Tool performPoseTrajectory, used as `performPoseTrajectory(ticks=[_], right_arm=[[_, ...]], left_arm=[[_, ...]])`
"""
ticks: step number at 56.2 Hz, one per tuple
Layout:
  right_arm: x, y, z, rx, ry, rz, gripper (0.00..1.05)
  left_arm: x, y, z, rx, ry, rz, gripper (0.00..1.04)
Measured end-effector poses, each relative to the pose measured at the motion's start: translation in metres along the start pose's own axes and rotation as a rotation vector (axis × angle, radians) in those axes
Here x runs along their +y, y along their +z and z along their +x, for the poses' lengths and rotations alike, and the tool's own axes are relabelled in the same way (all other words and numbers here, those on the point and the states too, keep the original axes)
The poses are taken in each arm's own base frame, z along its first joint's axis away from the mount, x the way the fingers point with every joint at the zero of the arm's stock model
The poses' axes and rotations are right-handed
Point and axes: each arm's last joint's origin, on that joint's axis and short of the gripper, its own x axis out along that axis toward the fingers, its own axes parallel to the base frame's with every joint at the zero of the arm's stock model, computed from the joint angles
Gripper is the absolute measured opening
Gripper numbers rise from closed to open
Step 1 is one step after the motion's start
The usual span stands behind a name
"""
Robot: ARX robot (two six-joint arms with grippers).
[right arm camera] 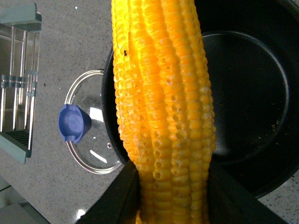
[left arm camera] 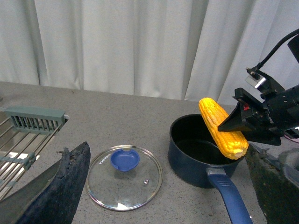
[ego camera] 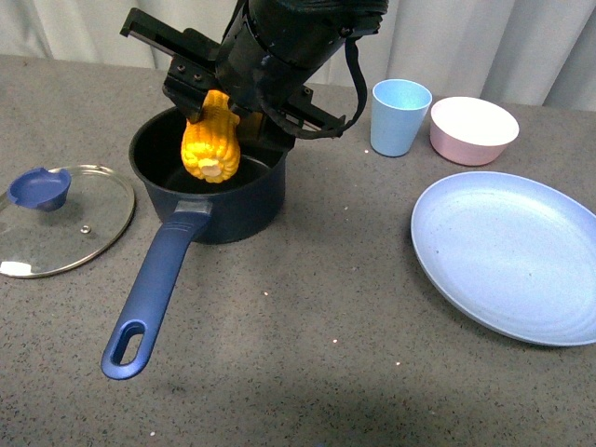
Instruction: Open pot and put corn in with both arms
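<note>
Front view, corn (ego camera: 211, 142) gripped above pot (ego camera: 209, 190)

Pot (ego camera: 209, 200) mouth open; lid (ego camera: 60, 219) aside left; cup (ego camera: 400, 116) near right.

Glossy black, barrel-shaped right arm (ego camera: 289, 47), widening behind the fingers into a flat, angular black bracket with small screws. Black cable looped off the housing just behind the fingers (right arm camera: 117, 198), themselves matte black wedges. Left fingers (left arm camera: 56, 186) dark, rough and scuffed along the edges, greyish inside.
</note>
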Motion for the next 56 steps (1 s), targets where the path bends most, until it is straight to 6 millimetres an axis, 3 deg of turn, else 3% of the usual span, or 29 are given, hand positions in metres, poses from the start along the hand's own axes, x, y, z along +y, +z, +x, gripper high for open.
performPoseTrajectory(ticks=[20, 28, 41, 51, 56], right_arm=[[-0.003, 0.000, 0.002, -0.045, -0.017, -0.003, 0.97], [-0.012, -0.005, -0.016, -0.155, -0.049, -0.043, 0.96], [-0.030, -0.014, -0.092, -0.388, -0.102, -0.177, 0.96], [-0.069, -0.045, -0.148, -0.469, -0.161, -0.256, 0.96], [-0.088, -0.062, -0.166, -0.546, -0.226, -0.299, 0.93]], left_arm=[[0.000, 0.000, 0.000, 0.000, 0.000, 0.000, 0.98], [0.000, 0.000, 0.000, 0.000, 0.000, 0.000, 0.98], [0.000, 0.000, 0.000, 0.000, 0.000, 0.000, 0.98], [0.000, 0.000, 0.000, 0.000, 0.000, 0.000, 0.98], [0.000, 0.000, 0.000, 0.000, 0.000, 0.000, 0.98]])
